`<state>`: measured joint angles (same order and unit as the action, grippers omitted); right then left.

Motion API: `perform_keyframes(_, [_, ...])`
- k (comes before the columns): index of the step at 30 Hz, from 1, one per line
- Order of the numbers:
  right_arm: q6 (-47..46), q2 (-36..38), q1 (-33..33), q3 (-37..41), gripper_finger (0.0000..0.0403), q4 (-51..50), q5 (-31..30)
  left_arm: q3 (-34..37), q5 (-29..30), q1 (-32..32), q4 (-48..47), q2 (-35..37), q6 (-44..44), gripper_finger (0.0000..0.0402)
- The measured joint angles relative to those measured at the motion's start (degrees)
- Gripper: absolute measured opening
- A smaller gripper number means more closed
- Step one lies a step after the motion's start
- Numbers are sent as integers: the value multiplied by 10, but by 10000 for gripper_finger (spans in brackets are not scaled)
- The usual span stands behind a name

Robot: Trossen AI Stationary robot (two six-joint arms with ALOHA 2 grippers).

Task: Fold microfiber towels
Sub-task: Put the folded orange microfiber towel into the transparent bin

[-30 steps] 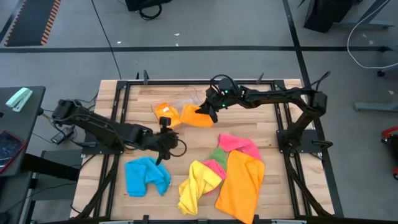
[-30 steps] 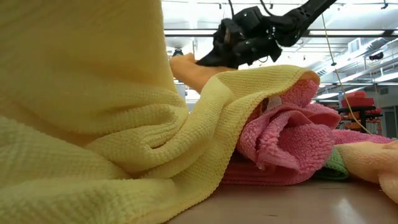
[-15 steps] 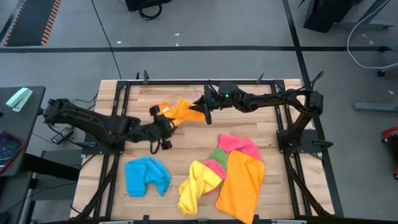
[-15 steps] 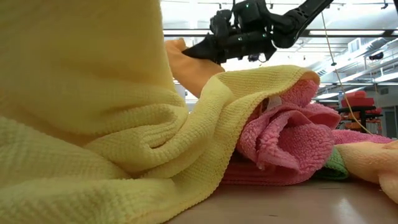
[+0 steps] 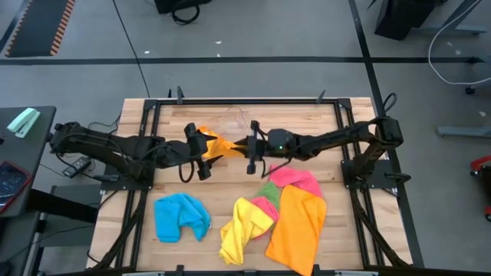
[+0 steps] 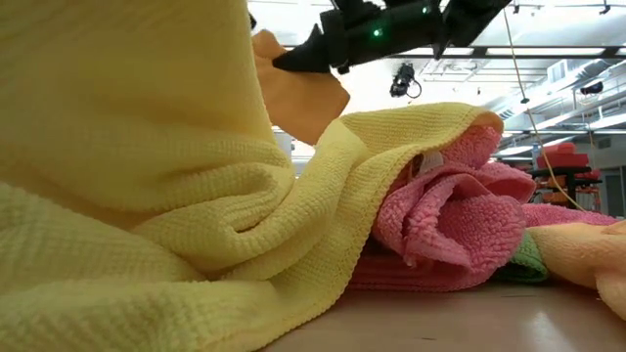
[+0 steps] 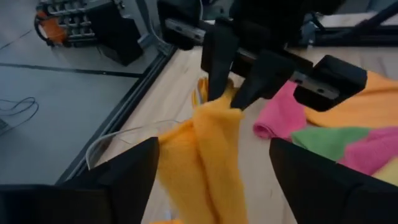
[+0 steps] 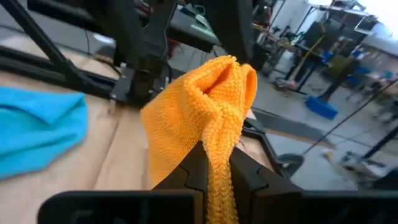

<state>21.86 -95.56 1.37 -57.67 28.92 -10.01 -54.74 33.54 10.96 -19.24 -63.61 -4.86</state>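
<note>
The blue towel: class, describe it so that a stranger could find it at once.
Look at the wooden table from above. The blue towel lies crumpled near its front left, beside the yellow towel. It alone is blue, and it lies apart from the heap.

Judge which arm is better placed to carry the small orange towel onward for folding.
Probably the right. The right gripper is shut on the small orange towel, pinching an edge of it in its wrist view. The left gripper stands open beside the towel, with the cloth hanging loose between its fingers.

This is a workshop-like lab: a wooden table (image 5: 337,222) on bare concrete floor (image 5: 253,31), with ceiling lights (image 6: 548,49) overhead.
</note>
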Motion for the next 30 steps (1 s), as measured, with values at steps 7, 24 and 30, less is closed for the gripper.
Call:
perform_keyframes(7, [50,3,-32,0,38,-15,-58,-35,-1,1,2,0,23,320])
perform_keyframes(24, [96,62,-91,0,38,-25,-161,-35,-155,-30,-27,-2,-17,316])
perform_keyframes(30, [46,69,-85,0,38,-29,-171,-36,-148,-27,7,-22,12,315])
